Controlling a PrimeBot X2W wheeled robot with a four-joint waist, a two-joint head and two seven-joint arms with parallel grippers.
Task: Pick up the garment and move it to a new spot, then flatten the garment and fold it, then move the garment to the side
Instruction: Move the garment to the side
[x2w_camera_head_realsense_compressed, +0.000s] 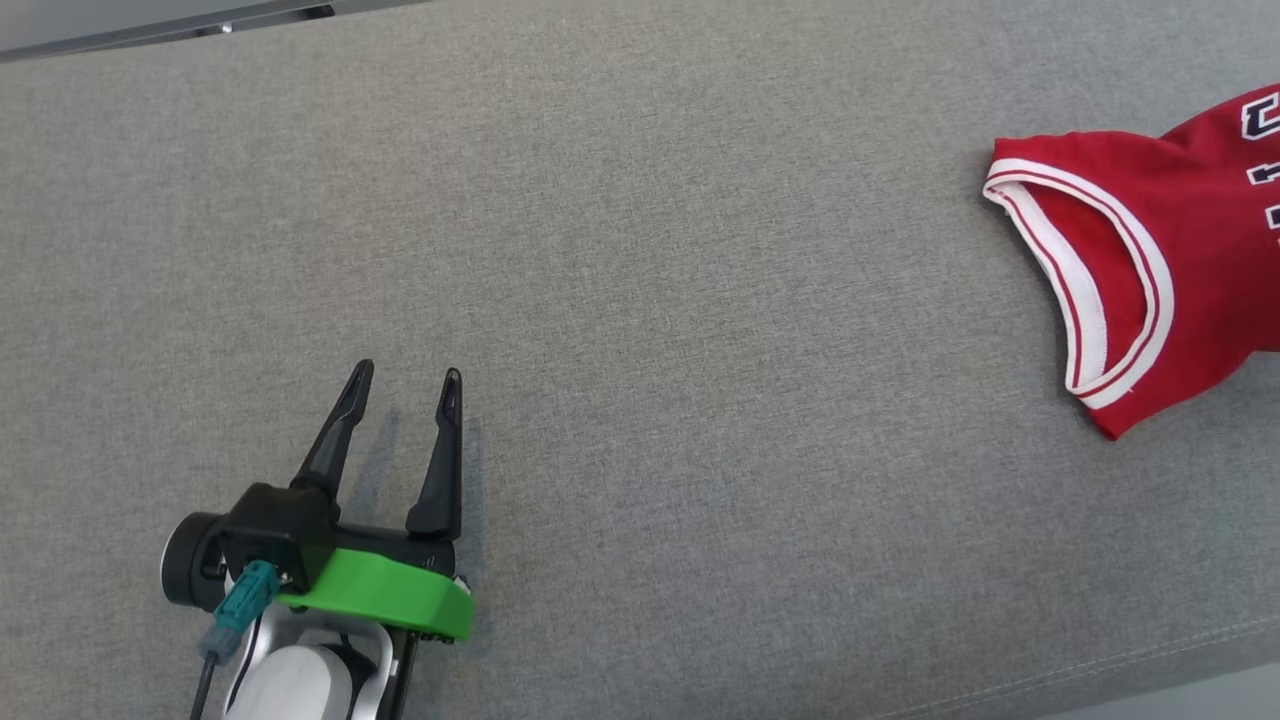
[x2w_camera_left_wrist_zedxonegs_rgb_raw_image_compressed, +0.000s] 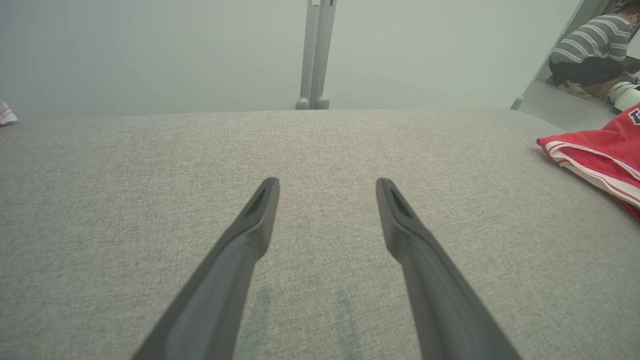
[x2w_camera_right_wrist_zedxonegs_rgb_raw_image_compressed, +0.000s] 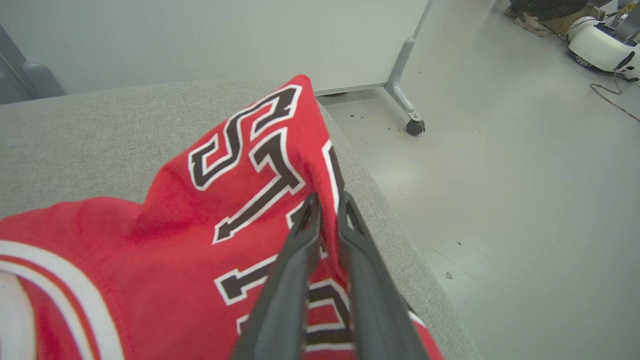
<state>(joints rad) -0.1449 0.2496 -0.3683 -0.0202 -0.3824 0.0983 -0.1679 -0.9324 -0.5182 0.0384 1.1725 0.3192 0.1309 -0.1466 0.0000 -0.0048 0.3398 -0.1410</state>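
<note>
Head view: my left gripper sits at seven o'clock, fingers spread and empty over the grey fabric surface. The red jersey lies at three o'clock, where my right gripper pinches a raised fold.

left tool: 7 o'clock of head view, fingers spread wide, tips toward 12 o'clock
left tool, own wrist view: fingers rise from 6 o'clock, broad gap between tips
left forearm: pale, enters at 7 o'clock
right tool: fingers rise from 6 o'clock, nearly together, pinching a fold of the garment
</note>
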